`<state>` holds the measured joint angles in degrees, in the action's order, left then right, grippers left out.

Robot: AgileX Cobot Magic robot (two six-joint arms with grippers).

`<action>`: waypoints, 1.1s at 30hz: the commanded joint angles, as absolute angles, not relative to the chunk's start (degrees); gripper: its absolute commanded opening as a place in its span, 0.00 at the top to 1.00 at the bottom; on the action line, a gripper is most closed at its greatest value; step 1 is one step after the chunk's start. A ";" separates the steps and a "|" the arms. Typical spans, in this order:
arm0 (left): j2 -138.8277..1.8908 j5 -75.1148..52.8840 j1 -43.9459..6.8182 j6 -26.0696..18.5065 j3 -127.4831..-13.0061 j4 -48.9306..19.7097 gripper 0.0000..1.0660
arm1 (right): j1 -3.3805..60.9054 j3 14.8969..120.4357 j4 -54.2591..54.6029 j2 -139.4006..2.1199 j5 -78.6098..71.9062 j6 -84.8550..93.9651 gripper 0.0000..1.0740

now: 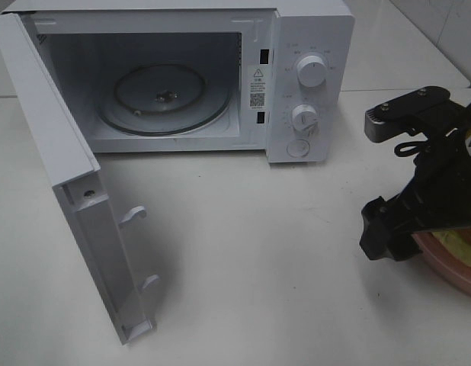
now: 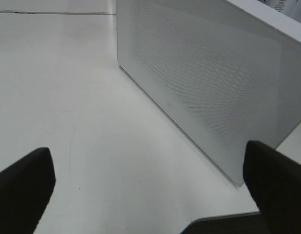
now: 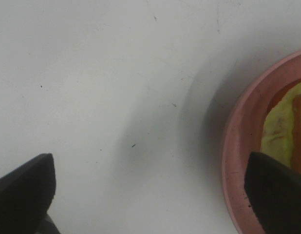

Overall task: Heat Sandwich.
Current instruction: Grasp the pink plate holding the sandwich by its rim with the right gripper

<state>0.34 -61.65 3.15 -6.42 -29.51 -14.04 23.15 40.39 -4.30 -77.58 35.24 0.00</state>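
My left claw (image 2: 150,185): spread wide, empty, just beside the open door (image 2: 204,83). Microwave (image 1: 312,38) at far centre, turntable (image 1: 163,95) bare. My right claw (image 3: 150,190): spread wide, holding nothing, astride the rim of the pink plate (image 3: 235,146) at near right. The sandwich (image 3: 282,129) lies on that plate. Risk: closing here pinches the rim, not the bread, and tips the plate; stacked layers may slide.
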 commanded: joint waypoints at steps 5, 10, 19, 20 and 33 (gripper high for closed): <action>1.20 -61.42 3.27 -6.47 -29.51 -14.15 0.09 | 18.91 40.39 -3.95 -79.76 36.15 0.00 0.08; 1.20 -61.42 3.27 -6.53 -29.51 -14.15 0.09 | 16.10 40.39 -4.01 -83.02 35.75 -1.49 0.09; 1.20 -61.42 3.27 -6.53 -29.51 -14.15 0.09 | 13.46 40.39 -4.53 -88.98 33.35 -1.95 0.11; 1.20 -61.42 3.27 -6.53 -29.51 -14.15 0.09 | 13.12 40.39 -4.53 -89.44 33.00 -1.95 0.11; 1.20 -61.42 3.27 -6.53 -29.51 -14.15 0.09 | 10.49 40.45 -6.19 -96.89 27.56 -2.81 0.13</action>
